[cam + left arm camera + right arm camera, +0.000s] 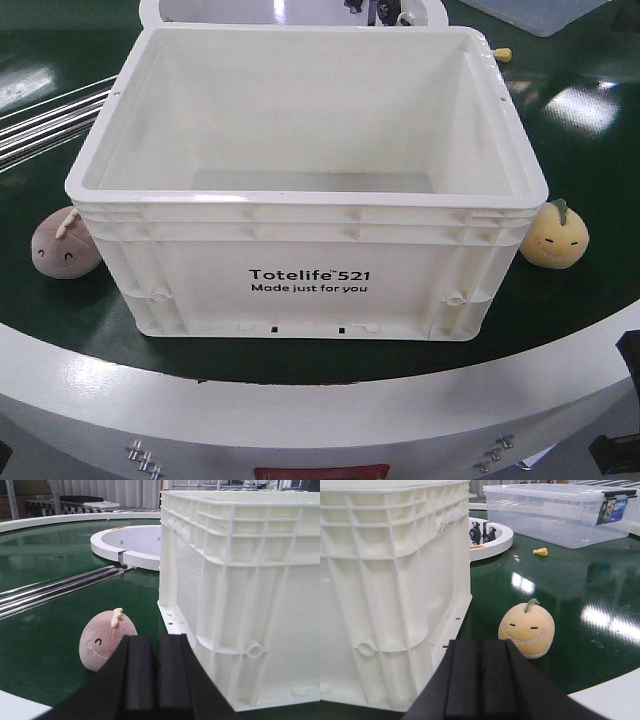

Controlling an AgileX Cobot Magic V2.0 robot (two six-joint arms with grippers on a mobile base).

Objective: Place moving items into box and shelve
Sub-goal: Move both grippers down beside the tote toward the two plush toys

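The white box [300, 285] printed "Totelife 521" stands empty in the middle of the green table. A pinkish-brown plush toy [62, 246] rests on the table against the box's left side. A yellow-orange plush toy [555, 236] with a green leaf lies by its right corner. In the left wrist view my left gripper [155, 645] is shut with nothing in it, just short of the pink plush [102, 641] and beside the box wall [240, 595]. In the right wrist view my right gripper [481, 647] is shut and empty, just before the yellow plush [527, 630].
Steel rails [45, 125] run across the table at the left. A white ring-shaped hub [131, 544] sits behind the box. A clear lidded bin [560, 512] and a small yellow piece [540, 552] lie at the far right. The table's white rim [300, 400] curves along the front.
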